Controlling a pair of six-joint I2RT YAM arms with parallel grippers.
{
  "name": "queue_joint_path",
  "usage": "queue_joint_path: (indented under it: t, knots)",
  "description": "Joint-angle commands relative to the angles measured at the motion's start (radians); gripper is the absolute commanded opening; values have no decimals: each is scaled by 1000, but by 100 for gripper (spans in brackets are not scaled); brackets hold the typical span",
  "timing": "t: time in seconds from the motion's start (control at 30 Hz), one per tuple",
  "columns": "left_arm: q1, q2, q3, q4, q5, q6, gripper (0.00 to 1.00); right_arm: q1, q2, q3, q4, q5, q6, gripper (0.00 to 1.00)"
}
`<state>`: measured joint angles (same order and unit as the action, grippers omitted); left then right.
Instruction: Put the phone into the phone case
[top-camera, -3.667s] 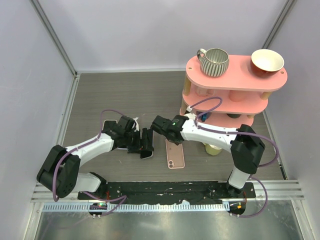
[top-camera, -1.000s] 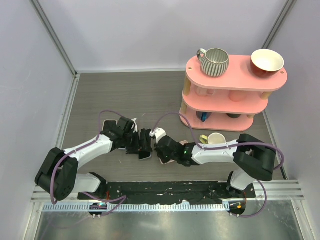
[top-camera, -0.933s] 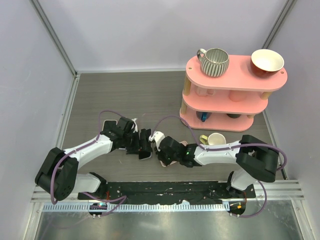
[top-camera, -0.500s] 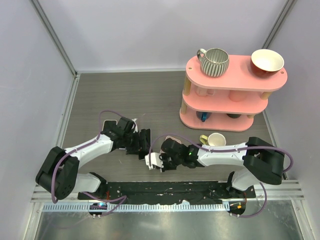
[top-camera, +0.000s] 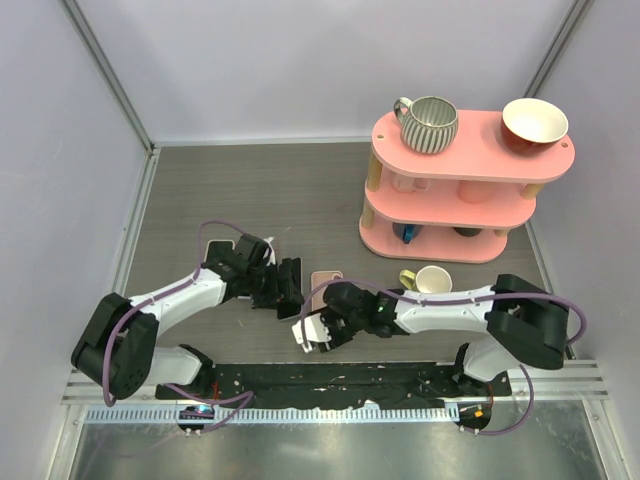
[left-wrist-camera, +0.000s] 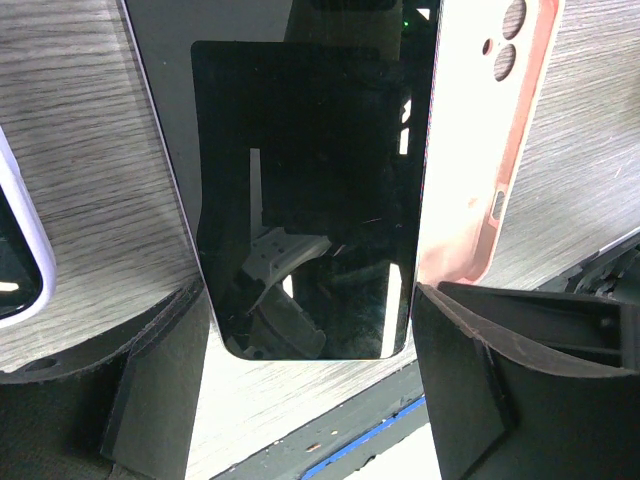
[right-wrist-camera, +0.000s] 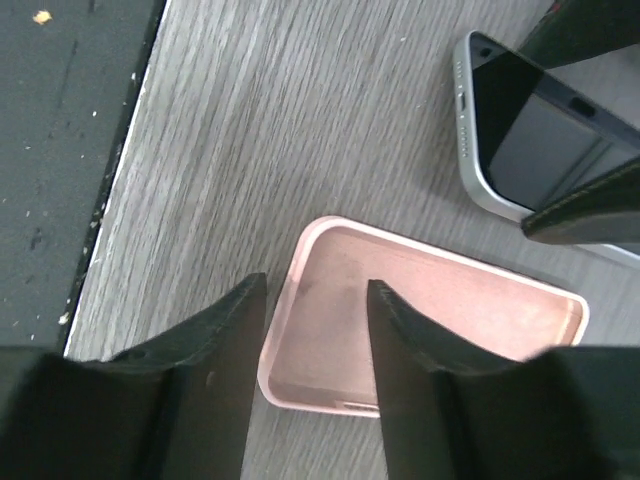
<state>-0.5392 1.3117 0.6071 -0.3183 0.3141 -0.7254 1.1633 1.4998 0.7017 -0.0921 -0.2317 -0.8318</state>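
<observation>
The phone is clamped by its two long edges between the fingers of the left gripper. Its dark screen faces the wrist camera and only mirrors the arm above it. The frame is silver with small holes in the end. Whether it rests on the table or is lifted a little, I cannot tell. The pink phone case lies just beside it on the table, hollow side up, with round camera openings near one end. The phone is outside the case, and their long edges are nearly touching in the left wrist view. The right gripper is low over one short end of the case with its jaws apart. One finger is outside the end wall and the other is over the hollow, so it is not closed on anything. Under the left arm lies a flat object with a white rim and dark face, well apart from the case. On the right stands a pink three-level shelf, with a striped mug and a bowl on its top level. The things on the lower levels are too dim to name. A cream cup stands on the table in front of the shelf, close behind the right arm. The table is grey with a wood grain, closed in by pale walls. A black strip and a metal rail run along the near edge. Purple cables loop over both arms.
</observation>
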Motion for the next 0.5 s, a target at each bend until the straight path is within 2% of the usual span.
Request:
queue_joint_path:
  t: [0.0,0.03,0.1,0.3,0.33,0.37,0.4,0.43,0.47]
  knots:
    - [-2,-20,33,12,5,6,42,7,-143,-27,78,-12,77,76]
    - [-4,-22,33,10,8,6,41,7,-168,-42,84,-35,94,80]
    - [-2,-38,37,7,13,3,40,7,-220,-71,159,-38,150,80]
    - [-5,-81,65,-22,-3,6,38,7,-482,-191,405,41,517,78]
    - [-7,-89,66,-24,-6,6,38,7,-509,-217,432,86,578,78]
    - [-10,-91,71,-25,-6,4,38,7,-556,-223,478,141,717,77]
    - [-13,-98,72,-27,-10,4,37,7,-575,-222,480,298,806,77]
    - [-15,-101,72,-28,-10,4,37,6,-591,-197,467,377,886,77]
    - [-19,-106,72,-28,-12,3,37,6,-608,-179,403,469,1083,77]
